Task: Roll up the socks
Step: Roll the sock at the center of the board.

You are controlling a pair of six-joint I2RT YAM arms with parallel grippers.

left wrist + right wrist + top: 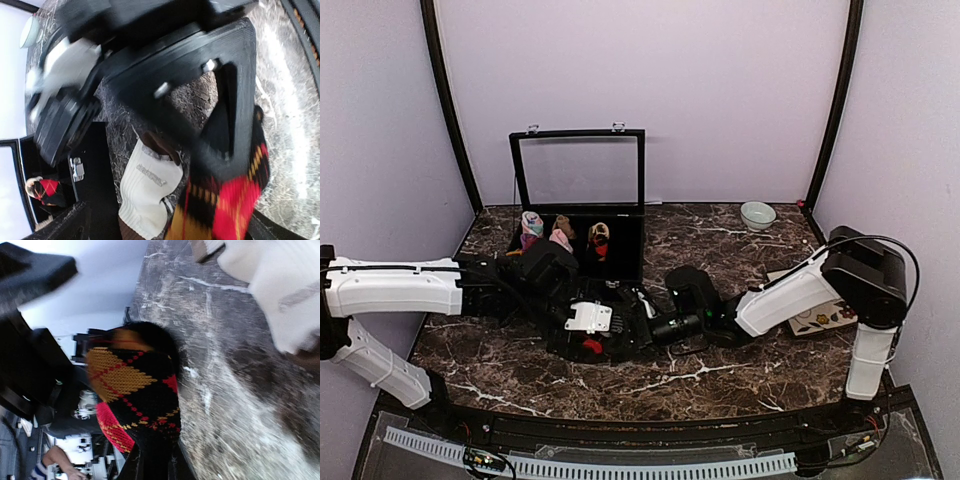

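Surface (720,385) centre looks like your rolling step: your right end effector (156,462) pinches the bunched black argyle sock (140,390), your left end effector (170,225) stands spread over it and the cream sock (147,192), so you'd next grip the loose end.

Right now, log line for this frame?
left gripper open | right gripper shut on black argyle sock | cream sock on marble table
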